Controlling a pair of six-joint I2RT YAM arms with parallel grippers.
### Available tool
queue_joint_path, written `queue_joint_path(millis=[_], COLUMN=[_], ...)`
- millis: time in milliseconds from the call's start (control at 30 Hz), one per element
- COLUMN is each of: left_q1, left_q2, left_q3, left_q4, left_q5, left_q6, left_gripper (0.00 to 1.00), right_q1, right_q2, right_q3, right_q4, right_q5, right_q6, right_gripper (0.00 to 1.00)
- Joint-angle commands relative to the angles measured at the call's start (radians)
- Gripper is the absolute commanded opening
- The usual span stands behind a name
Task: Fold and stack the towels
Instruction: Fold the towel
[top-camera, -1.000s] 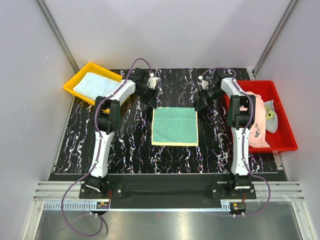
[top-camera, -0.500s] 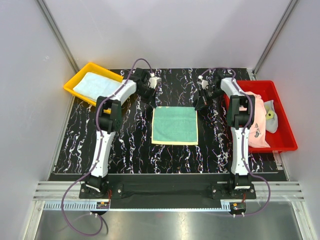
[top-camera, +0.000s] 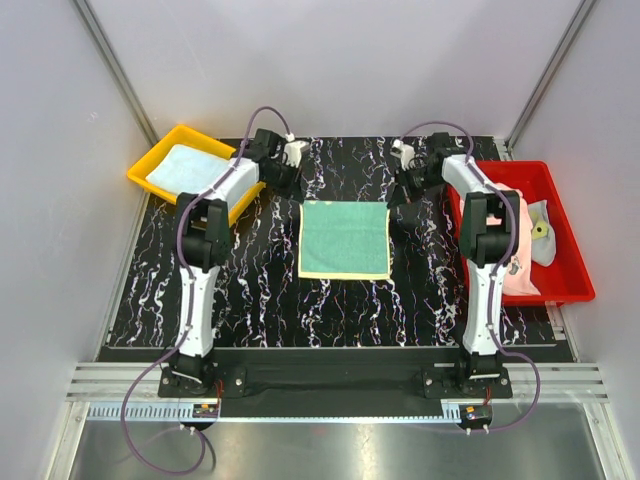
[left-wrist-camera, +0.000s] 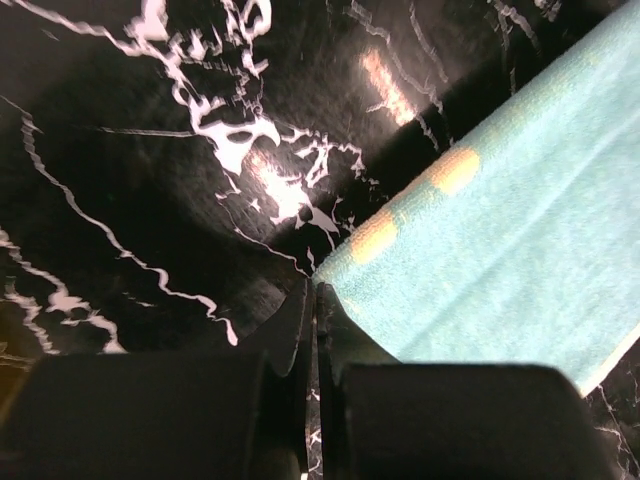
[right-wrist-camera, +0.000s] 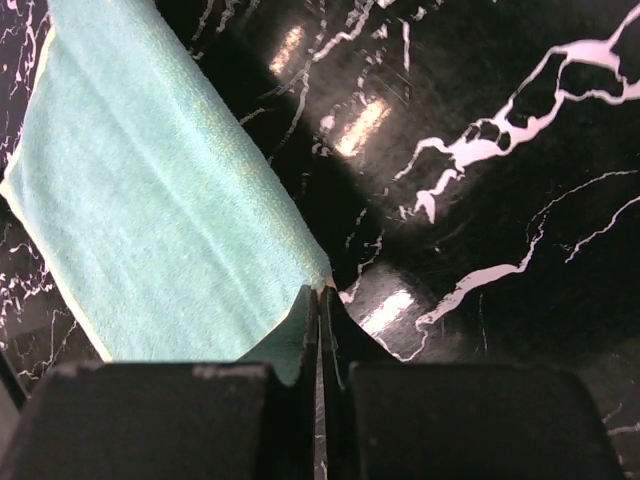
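So far, one blue towel lay folded in the yellow tray; a pink towel and at least one more sat crumpled in the red tray. The green towel lay flat mid-table, unfolded. The left gripper and right gripper each pinched a far corner. Bare table by its near edge probably gave room to fold; both trays stood well aside.

A yellow-edged teal towel lies flat at the counter's middle, a folded light blue towel in the yellow tray, a crumpled pink towel in the red tray.
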Motion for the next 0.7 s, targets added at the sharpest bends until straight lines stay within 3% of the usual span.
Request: queue_joint_path(millis=[0,367,667], left_q1=[0.015,0.006,-0.014], left_q2=[-0.111,-0.275,-0.407], left_q3=[-0.038,-0.222,-0.402], left_q4=[0.077,0.131,0.145], left_q5=[-0.017,-0.002,0.003], left_q6=[0.001,0.001,-0.014], left_gripper=[0.0,0.0,0.0], right_q1=[0.018,0.07,0.104], right_q2=[-0.143,-0.324,-0.547], right_q3=[-0.063,-0.302,-0.595], right_q4=[0.135,0.306,0.466], right_q5=[0.065,0.21,0.296], right_q6=[-0.029,-0.023,0.026], right_gripper=[0.0,0.0,0.0])
